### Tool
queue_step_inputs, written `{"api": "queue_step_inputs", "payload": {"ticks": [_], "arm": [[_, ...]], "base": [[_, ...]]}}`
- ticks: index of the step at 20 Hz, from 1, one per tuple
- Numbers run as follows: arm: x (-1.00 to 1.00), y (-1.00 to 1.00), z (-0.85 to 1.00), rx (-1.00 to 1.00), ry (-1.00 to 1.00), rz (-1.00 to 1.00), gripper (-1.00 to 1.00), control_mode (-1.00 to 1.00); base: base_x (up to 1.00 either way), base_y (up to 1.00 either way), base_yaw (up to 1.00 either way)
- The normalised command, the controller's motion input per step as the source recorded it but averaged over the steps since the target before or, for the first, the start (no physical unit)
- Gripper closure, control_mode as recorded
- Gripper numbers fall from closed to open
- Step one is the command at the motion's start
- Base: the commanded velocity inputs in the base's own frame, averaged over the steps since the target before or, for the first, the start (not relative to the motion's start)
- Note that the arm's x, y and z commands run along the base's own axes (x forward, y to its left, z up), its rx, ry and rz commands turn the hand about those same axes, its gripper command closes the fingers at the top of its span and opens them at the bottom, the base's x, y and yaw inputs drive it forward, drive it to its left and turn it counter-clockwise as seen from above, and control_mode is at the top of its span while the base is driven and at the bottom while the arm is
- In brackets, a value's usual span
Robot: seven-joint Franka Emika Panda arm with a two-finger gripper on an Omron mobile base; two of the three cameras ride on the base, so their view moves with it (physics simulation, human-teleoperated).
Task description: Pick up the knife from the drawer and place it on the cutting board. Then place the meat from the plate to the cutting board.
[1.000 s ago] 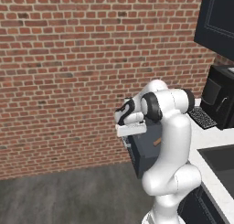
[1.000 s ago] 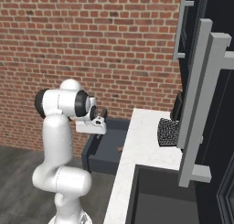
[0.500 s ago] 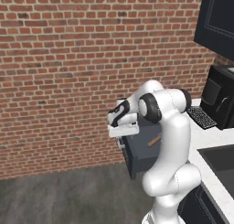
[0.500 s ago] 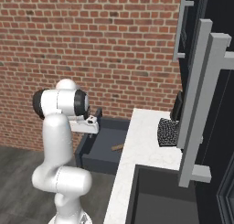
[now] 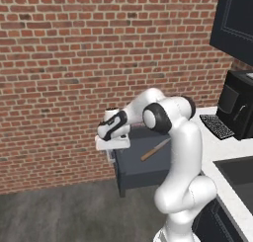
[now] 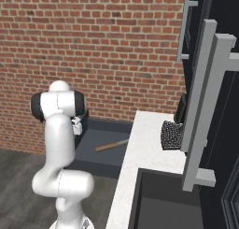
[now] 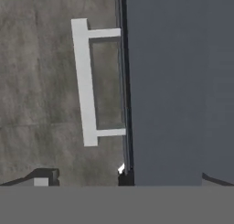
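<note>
- Since a second ago the hand has swung outward, away from the desk, and the drawer (image 5: 143,159) now stands pulled well out — the knife (image 5: 154,150) lies bare on its floor, more of it showing than before.
- Gripper (image 5: 113,141) hangs at the drawer's front edge, above the front panel and its pale bar handle (image 7: 86,81); the jaws stand wide apart and hold nothing.
- Knife lies slantwise near the middle of the drawer (image 6: 100,148), wooden handle toward the front, well apart from the hand; in the right base view it (image 6: 111,146) points toward the desk (image 6: 149,144).
- Risk, as I judge it: reaching back in, the hand could clip the front panel or a side wall, since it sits right over that edge now.
- A thin knife lying flat gives little to close on — jaws coming down off-line with the slanted handle could pinch one end and spin it, or skid it against the wall.
- A knock on the panel might push the drawer partly shut and cover the knife.
- Board, plate and meat I cannot place from here, so the carry path is unknown.
</note>
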Motion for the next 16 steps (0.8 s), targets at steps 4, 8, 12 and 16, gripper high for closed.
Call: {"api": "queue_step_inputs", "payload": {"ticks": [4,8,12,16], "arm": [[0.02,1.00,0.16,-0.01,-0.02,-0.09,-1.00,-1.00],[0.01,1.00,0.24,-0.03,-0.04,-0.10,-1.00,-1.00],[0.12,1.00,0.23,-0.06,0.01,-0.10,-1.00,-1.00],[0.06,0.25,0.00,-0.02,0.02,-0.06,-1.00,-1.00]], "base": [[0.00,0.00,0.00],[0.00,0.00,0.00],[0.00,0.00,0.00],[0.00,0.00,0.00]]}}
